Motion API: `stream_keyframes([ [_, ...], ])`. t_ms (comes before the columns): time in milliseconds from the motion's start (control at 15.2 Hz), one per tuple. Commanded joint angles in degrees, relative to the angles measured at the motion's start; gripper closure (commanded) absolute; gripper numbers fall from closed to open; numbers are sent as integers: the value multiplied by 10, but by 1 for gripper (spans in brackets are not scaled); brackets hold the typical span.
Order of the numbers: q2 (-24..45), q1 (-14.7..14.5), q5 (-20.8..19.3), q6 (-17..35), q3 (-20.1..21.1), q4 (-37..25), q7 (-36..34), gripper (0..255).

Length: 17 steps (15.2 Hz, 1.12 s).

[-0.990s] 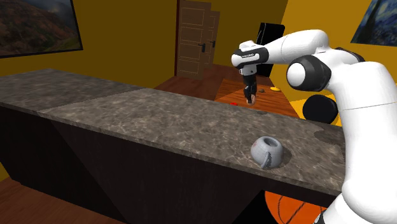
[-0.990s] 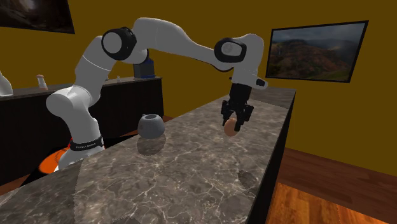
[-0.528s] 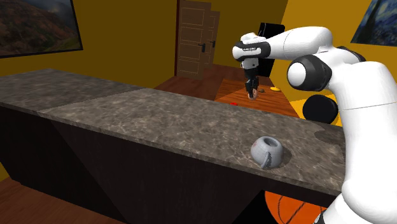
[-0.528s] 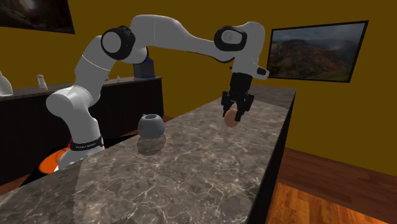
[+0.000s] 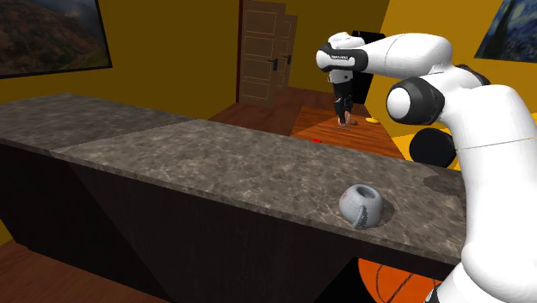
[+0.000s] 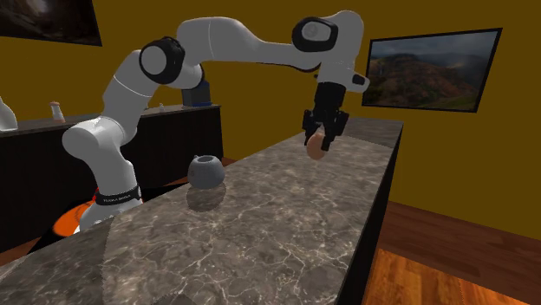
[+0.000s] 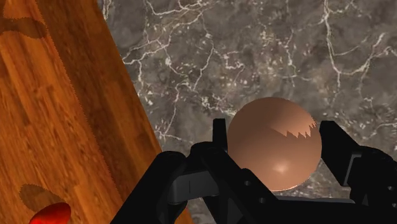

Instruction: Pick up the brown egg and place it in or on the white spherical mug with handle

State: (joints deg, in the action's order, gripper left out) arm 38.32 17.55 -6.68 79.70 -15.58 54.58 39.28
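My gripper is shut on the brown egg, which hangs well above the dark marble counter. In the wrist view the egg sits clasped between the two black fingers, with marble below it. From the shoulder view the gripper hangs high over the counter's far side, the egg at its tip. The round grey mug stands upright on the counter near the stand, some way from the gripper. The second exterior view has the mug at the counter's left edge.
The marble counter runs long and narrow, with a drop to wooden floor on both sides. A small red object lies on the floor below. A wooden door and wall pictures stand behind.
The arm has lifted the gripper and the egg steadily higher above the counter over the last second. The mug has stayed put.
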Motion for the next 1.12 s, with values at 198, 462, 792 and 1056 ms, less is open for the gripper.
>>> stream_keyframes([
  [198,-70,-23,-12,21,-2,94,-14,255],
  [462,-190,-61,-35,72,0,270,-52,255],
  [792,-312,-94,-58,103,10,429,-102,255],
  [1056,-399,-114,-70,111,25,531,-143,255],
])
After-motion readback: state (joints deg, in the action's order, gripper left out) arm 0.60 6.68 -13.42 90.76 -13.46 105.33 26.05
